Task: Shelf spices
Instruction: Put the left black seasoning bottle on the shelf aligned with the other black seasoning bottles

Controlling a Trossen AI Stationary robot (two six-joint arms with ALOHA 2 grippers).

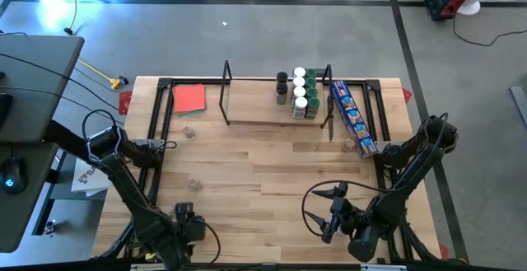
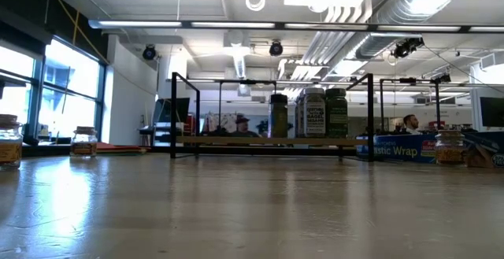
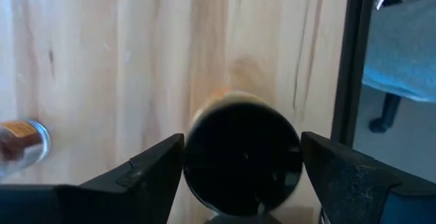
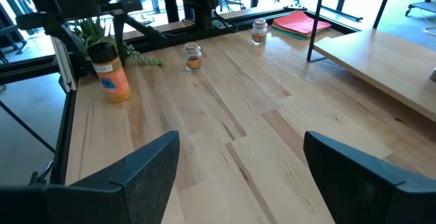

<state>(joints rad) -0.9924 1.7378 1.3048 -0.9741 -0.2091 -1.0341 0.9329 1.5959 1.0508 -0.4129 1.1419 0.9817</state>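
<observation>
The shelf (image 1: pixel 268 114) stands at the table's far side, with several spice jars (image 1: pixel 298 91) grouped at its right end. Single clear jars stand on the table at the left (image 1: pixel 189 131), nearer the front (image 1: pixel 194 185) and beside the blue box (image 1: pixel 349 146). An orange jar with a black cap (image 4: pixel 109 71) stands upright at the front left. My left gripper (image 3: pixel 242 139) points down over it, open, one finger on either side of the black cap (image 3: pixel 242 159). My right gripper (image 1: pixel 317 212) hangs open at the front right, with nothing between its fingers (image 4: pixel 157 163). My left gripper comes at the black-capped jar from above, with the cap between its two fingers (image 3: pixel 153 166). Both fingers stand very close to the cap's rim. I cannot tell whether they touch it. The jar stands upright on the table.
A long blue box (image 1: pixel 354 119) lies right of the shelf, and a red folder (image 1: pixel 189 98) lies at the far left. A small green plant (image 4: pixel 139 57) sits left of the orange jar. A black frame (image 3: pixel 351 74) edges the table. The table's middle (image 1: pixel 272 172) is bare wood.
</observation>
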